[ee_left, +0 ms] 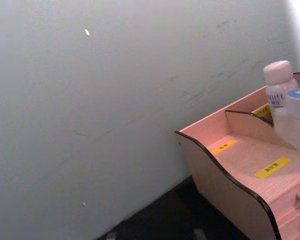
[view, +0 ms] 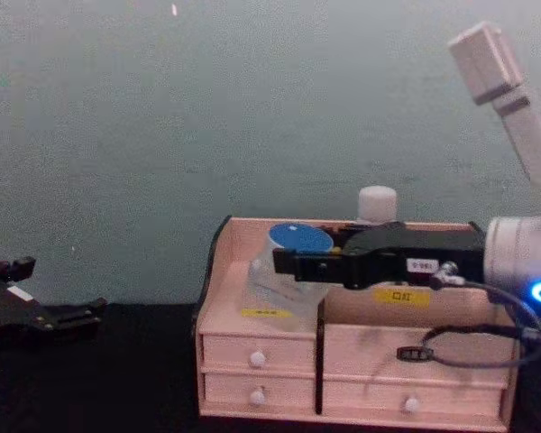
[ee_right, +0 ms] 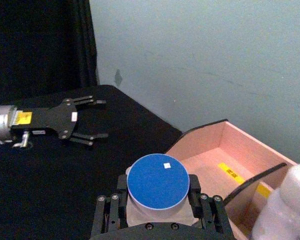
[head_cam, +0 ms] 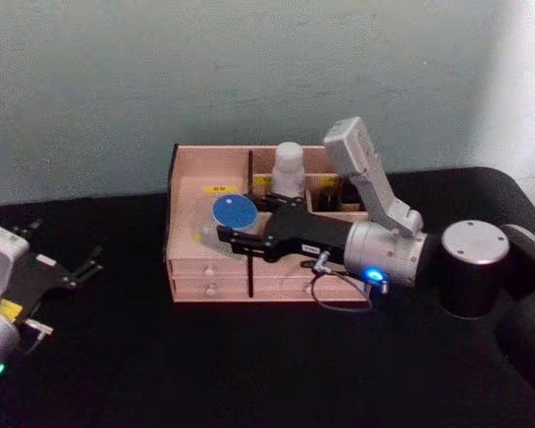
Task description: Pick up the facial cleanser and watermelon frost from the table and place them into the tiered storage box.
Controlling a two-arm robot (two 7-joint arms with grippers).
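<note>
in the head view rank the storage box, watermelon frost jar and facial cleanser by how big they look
1. tiered storage box, by far
2. watermelon frost
3. facial cleanser, only its top showing; it and the jar look close, so that order is unsure

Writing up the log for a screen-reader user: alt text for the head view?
The right gripper holds the blue-lidded jar over the left front compartment of the pink storage box. The white bottle already stands in a rear compartment. The left gripper is held open above the black table, far left.

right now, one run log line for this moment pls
right gripper: shut on watermelon frost, over tiered storage box front left tier | facial cleanser: in box, rear | left gripper: open, parked left above table
</note>
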